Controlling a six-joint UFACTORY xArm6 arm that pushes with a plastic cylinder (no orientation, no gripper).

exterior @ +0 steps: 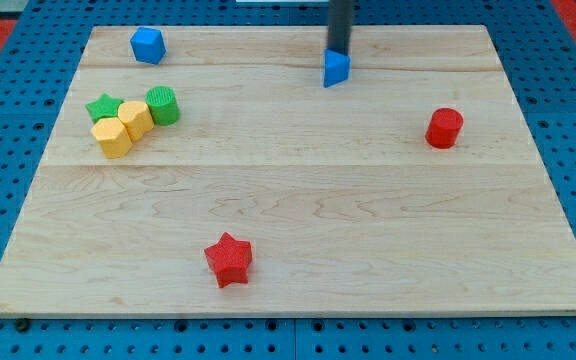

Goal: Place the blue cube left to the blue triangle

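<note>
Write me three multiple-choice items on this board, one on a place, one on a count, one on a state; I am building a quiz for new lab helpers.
1. Where does the blue cube lie on the wooden board?
A. near the view's top left corner
B. at the view's bottom right
C. in the middle

2. How many red blocks are there?
A. one
B. two
C. three

3. How does my tip stand to the blue triangle block?
A. far off, beside the red star
B. resting on the green cylinder
C. right at the triangle's upper edge

Key:
1 A: the cube sits by the top left corner.
2 B: only the red cylinder and the red star are red.
3 C: the rod's end meets the triangle's top, with no gap showing.
</note>
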